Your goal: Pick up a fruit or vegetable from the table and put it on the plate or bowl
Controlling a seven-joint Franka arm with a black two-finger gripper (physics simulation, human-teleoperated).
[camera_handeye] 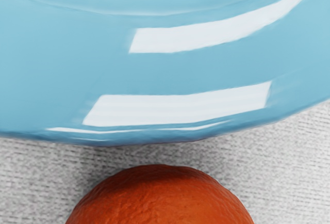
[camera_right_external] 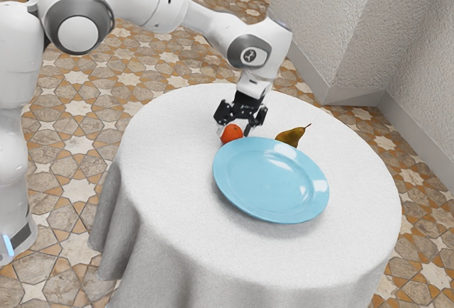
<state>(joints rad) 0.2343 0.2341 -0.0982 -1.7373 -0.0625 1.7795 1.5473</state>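
An orange (camera_right_external: 230,134) rests on the white tablecloth, just off the far-left rim of the light blue plate (camera_right_external: 271,179). My black gripper (camera_right_external: 238,128) hangs straight over the orange, open, with one finger on each side of its upper half. In the wrist view the orange (camera_handeye: 160,197) bulges up just under my hand, and the plate (camera_handeye: 165,53) lies right beyond it, with a narrow strip of cloth between them. A brown-green pear (camera_right_external: 291,135) lies on the cloth behind the plate, toward the exterior view's right of the orange.
The round table (camera_right_external: 177,251) is draped in white cloth that falls off on all sides. A white wall (camera_right_external: 369,31) stands behind it at the exterior view's right. Bare cloth spreads in front of the plate and to the exterior view's left.
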